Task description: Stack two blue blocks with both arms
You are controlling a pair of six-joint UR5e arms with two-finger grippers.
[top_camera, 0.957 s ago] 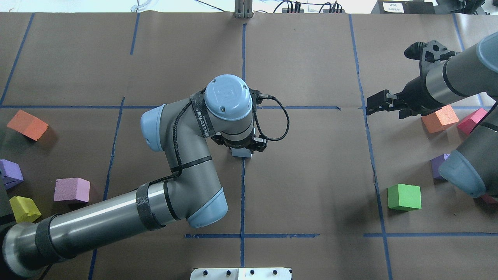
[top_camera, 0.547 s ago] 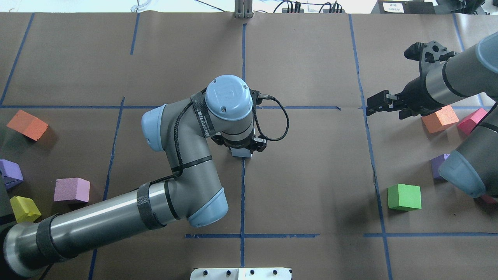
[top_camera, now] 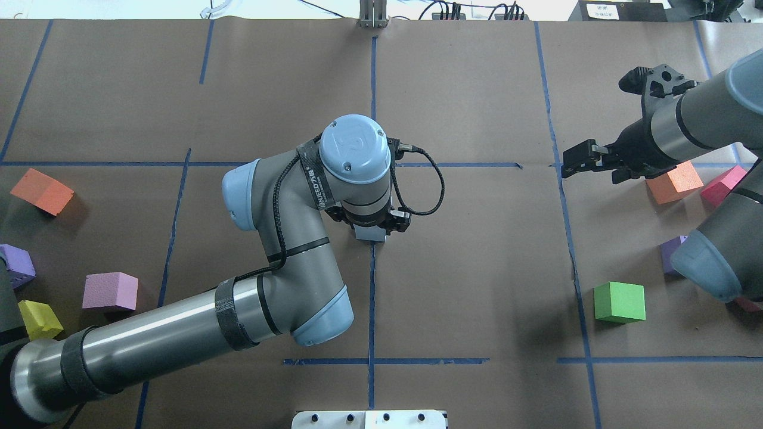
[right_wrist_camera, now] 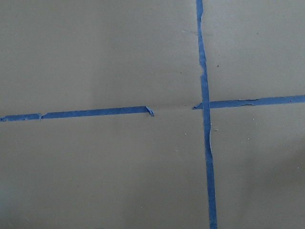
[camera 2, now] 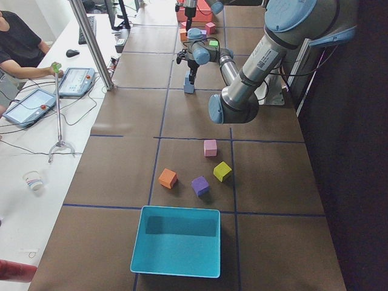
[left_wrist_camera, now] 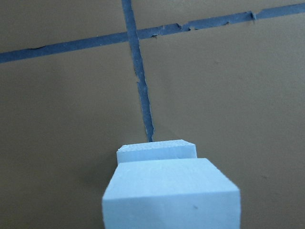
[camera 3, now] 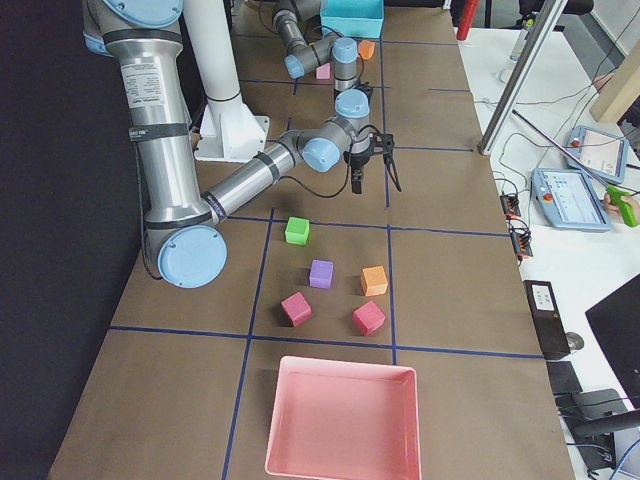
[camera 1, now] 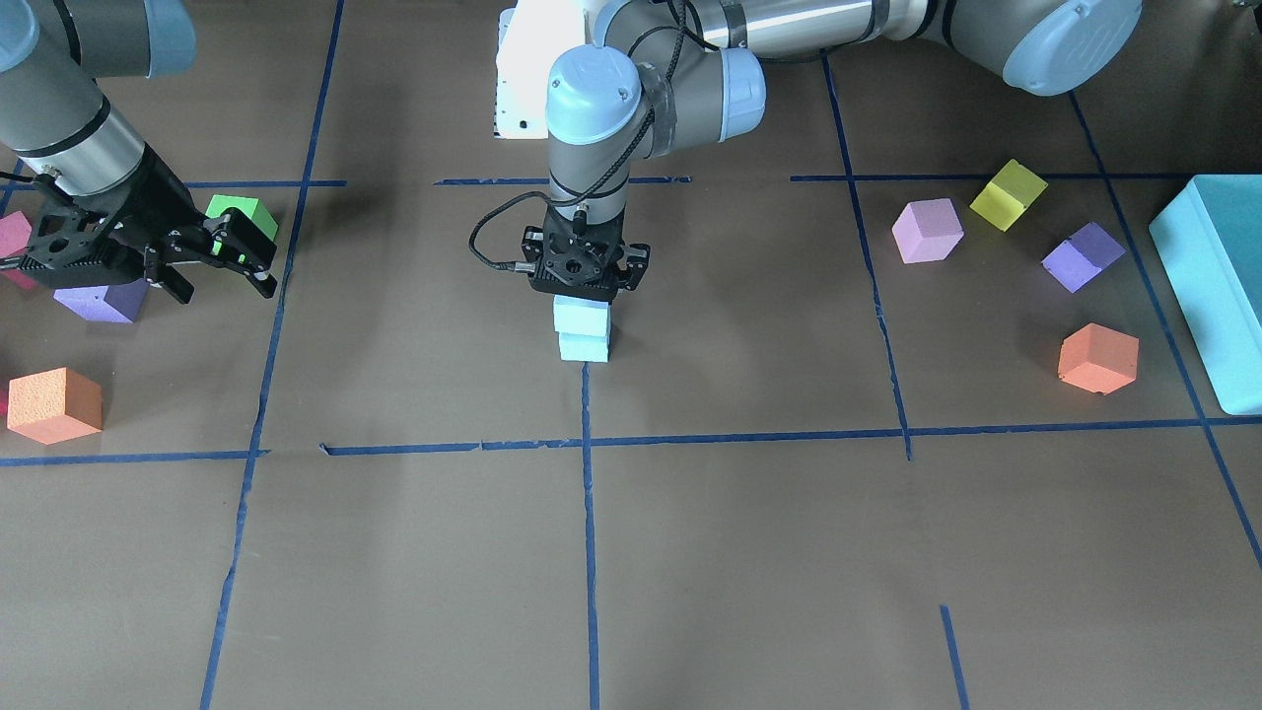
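Two pale blue blocks stand stacked at the table's centre on a blue tape line: the upper block [camera 1: 582,314] rests on the lower block [camera 1: 585,347], slightly offset. My left gripper [camera 1: 584,294] points straight down and is opening around the upper block. From overhead only an edge of the blocks [top_camera: 371,235] shows under the wrist. The left wrist view shows the upper block [left_wrist_camera: 170,193] close up, with the lower block [left_wrist_camera: 156,151] beyond it. My right gripper [top_camera: 566,164] is open and empty, hovering at the right side of the table, far from the stack.
A green cube [top_camera: 620,302], an orange cube [top_camera: 673,182], a pink cube [top_camera: 722,185] and a purple cube [top_camera: 672,253] lie near the right arm. Orange [top_camera: 42,190], purple [top_camera: 16,265], pink-violet [top_camera: 110,291] and yellow [top_camera: 39,319] cubes lie left. A teal box [camera 1: 1218,286] stands beyond them.
The left arm's wrist and elbow have shifted slightly to the right while its gripper stays over the blue blocks. The right arm has barely moved.
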